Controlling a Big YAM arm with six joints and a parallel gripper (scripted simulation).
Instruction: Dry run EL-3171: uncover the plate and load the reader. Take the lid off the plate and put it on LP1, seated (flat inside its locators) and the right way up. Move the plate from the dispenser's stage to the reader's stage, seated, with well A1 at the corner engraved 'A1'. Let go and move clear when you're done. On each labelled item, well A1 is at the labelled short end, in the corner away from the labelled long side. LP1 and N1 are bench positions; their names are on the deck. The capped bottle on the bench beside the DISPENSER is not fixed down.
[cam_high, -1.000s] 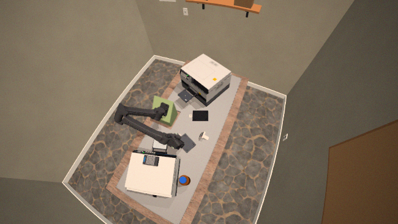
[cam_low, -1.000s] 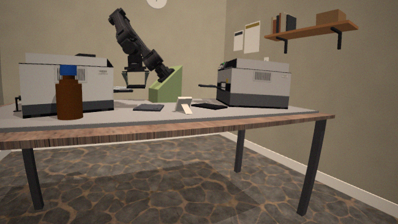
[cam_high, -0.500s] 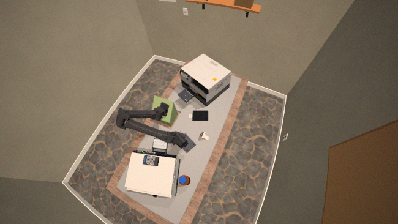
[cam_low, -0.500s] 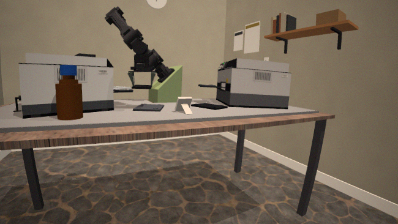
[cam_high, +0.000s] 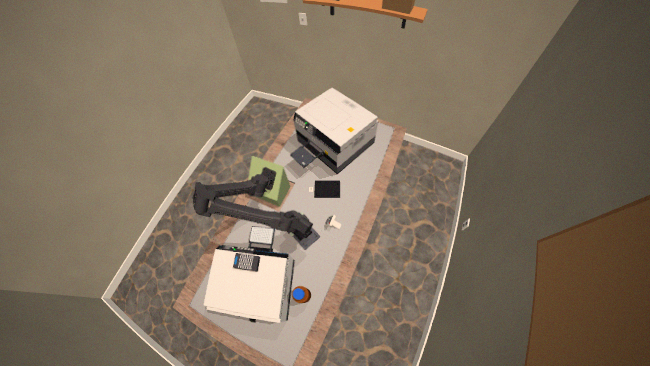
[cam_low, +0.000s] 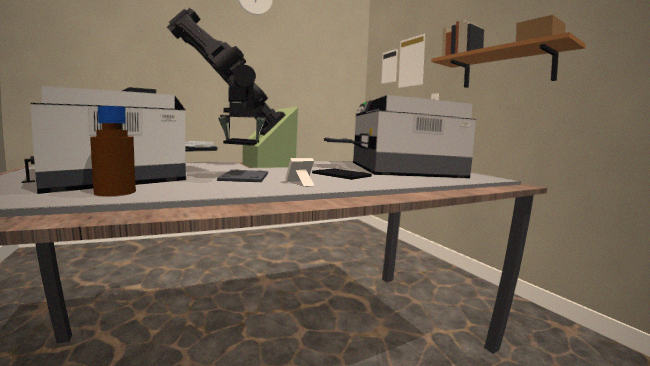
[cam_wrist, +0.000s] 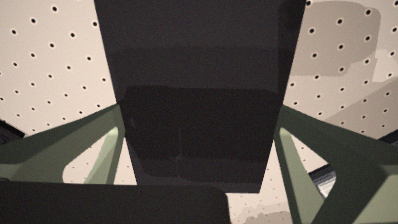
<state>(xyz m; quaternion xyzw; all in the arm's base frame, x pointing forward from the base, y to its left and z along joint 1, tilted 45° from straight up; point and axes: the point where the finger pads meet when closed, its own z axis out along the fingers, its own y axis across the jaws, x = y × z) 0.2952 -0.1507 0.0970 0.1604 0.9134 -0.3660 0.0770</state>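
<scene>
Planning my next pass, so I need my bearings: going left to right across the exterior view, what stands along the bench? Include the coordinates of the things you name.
Dispenser (cam_high: 240, 295) (cam_low: 160, 145) → white plate (cam_high: 262, 235) (cam_low: 200, 144) on its stage → slate-grey pad (cam_high: 310, 241) (cam_low: 243, 175) → propped card stand (cam_high: 335, 222) (cam_low: 301, 164) → flat black pad (cam_high: 327, 189) (cam_low: 342, 173) → reader (cam_high: 335, 117) (cam_low: 425, 145).

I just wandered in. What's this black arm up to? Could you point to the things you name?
The arm's gripper (cam_high: 304, 229) (cam_low: 241, 137) (cam_wrist: 198, 112) is holding a dark lid (cam_low: 241, 142) (cam_wrist: 200, 135) by its edges, in the air over a dark grey nest (cam_high: 309, 242) (cam_low: 243, 176) on the bench. The white well plate (cam_high: 262, 235) (cam_low: 201, 144) sits uncovered on the stage of the dispenser (cam_high: 247, 290) (cam_low: 145, 150), the machine beside the capped bottle (cam_high: 301, 294) (cam_low: 113, 162). The lid isn't down yet, and the plate hasn't gone to the reader (cam_high: 336, 120) (cam_low: 425, 142).
</scene>
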